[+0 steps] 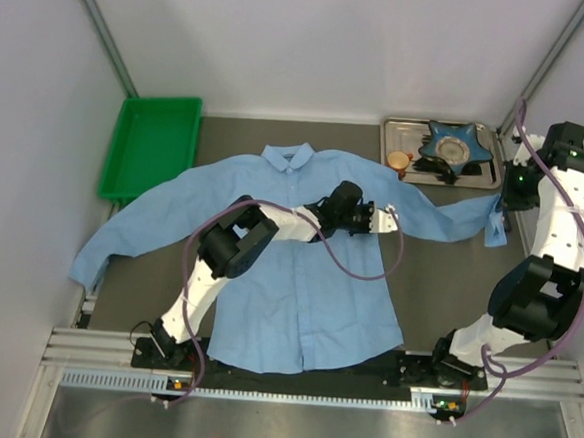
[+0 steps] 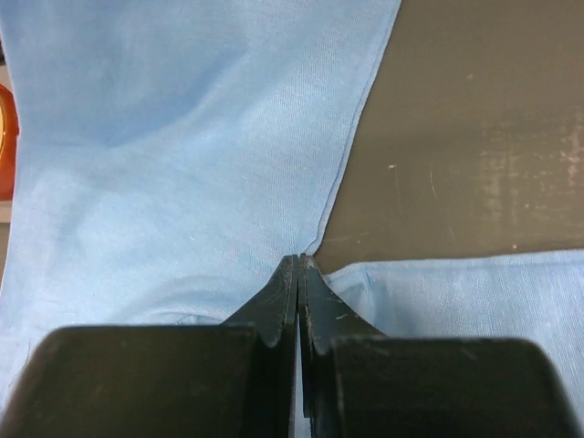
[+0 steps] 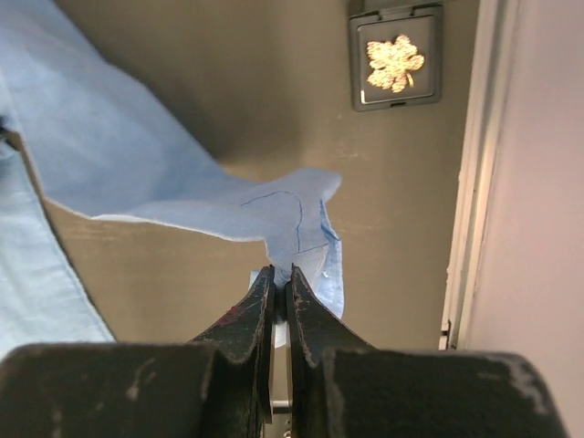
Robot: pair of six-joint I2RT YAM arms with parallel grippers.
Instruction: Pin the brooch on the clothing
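Gripping the shirt (image 1: 298,280) at two places, with the cloth spread front-up across the worktop (image 1: 438,279). Pinching with the left end effector (image 2: 299,265), jaws pressed fully together, at the notch where sleeve meets side seam, apparently on a small fold of cloth. Clamping with the right end effector (image 3: 278,272), closed to a hairline gap, on the cuff end of the outstretched sleeve near the right wall. Leaving the brooch (image 3: 394,62) apart from both, face-up in a small grey square case (image 3: 356,68) on the worktop beyond the cuff, not yet picked up. Judging the brooch light, hard and fiddly: thin gold petals likely to bend or slip under a hard squeeze, with the pin on the back hidden here. Best taken edge-on across the petal rim, with a gentle close, keeping the back free. Judging the shirt thin and limp: slides, bunches, yields under a pin unless held taut between two holds. Cannot tell which spot on the shirt suits the pin
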